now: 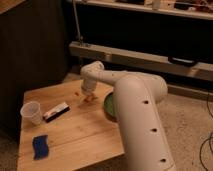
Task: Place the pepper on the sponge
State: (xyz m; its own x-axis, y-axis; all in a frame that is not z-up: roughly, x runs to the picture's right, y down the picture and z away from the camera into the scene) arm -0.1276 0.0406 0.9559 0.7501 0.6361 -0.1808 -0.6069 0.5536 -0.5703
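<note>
The pepper [90, 99] shows as a small orange-red shape on the wooden table [85, 132], near its far middle. My gripper [88, 93] hangs directly over it at the end of the white arm, touching or nearly touching it. I cannot tell whether it holds the pepper. The blue sponge [40, 146] lies flat near the table's front left corner, well away from the gripper.
A clear plastic cup [31, 112] stands at the left edge. A flat white-and-red box [56, 112] lies between the cup and the gripper. A green bowl [109, 107] sits at the right, mostly hidden behind my arm. A tiny orange speck [76, 92] lies left of the gripper.
</note>
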